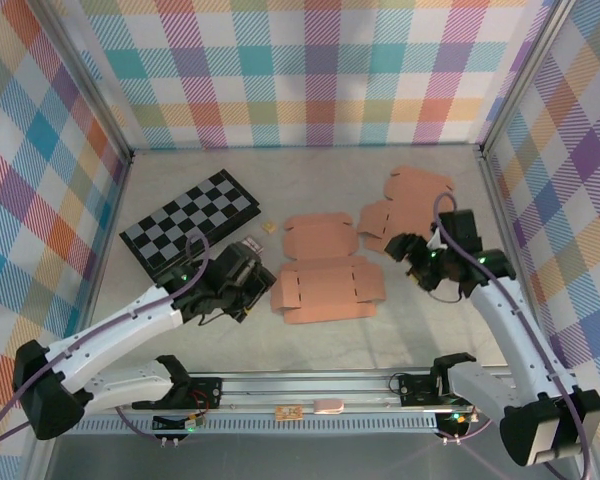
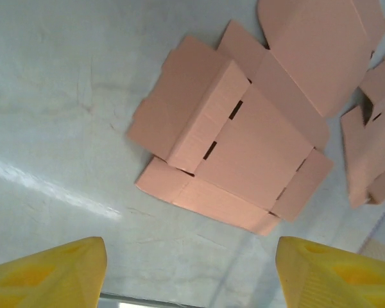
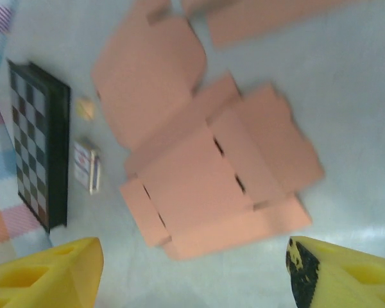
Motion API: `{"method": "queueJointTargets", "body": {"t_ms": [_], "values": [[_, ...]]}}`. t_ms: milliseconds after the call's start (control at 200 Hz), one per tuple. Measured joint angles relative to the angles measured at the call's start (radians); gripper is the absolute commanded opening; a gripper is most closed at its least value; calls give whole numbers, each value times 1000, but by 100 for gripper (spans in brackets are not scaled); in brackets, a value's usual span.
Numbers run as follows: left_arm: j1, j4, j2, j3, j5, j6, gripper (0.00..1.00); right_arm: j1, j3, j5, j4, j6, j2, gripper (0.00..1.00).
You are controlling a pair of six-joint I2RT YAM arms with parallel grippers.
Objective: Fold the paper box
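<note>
I'm watching the paper box (image 1: pixel 325 285) lying flat and unfolded on the table (image 1: pixel 430 330) between the two arms, just below another cardboard blank (image 1: pixel 318 238). The left fingers (image 2: pixel 48 273) are hovering spread apart just beside its left edge, grasping nothing. The right fingers (image 3: pixel 346 276) are hanging released off to its right. A chessboard (image 1: pixel 190 228) is lying at the left.
</note>
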Motion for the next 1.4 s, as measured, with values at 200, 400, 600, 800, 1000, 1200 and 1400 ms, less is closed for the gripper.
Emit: {"method": "queueJointTargets", "body": {"t_ms": [200,400,600,800,1000,1200,1400], "values": [[-114,229,15,-199,-44,-305,71,58,-51,-81,120,56,38,72],[-175,492,138,-278,-122,-475,71,58,-84,-130,182,72,66,72],[-198,616,189,-289,-212,-488,65,58,-116,-161,196,76,54,73],[-198,720,225,-316,-260,-489,62,58,-122,-180,201,76,51,73],[-198,736,253,-317,-259,-489,62,58,-122,-183,204,76,51,73],[-198,765,268,-335,-258,-489,58,58,-122,-193,206,79,50,73],[-198,844,310,-397,-291,-489,50,58,-123,-216,227,90,43,73]]}}
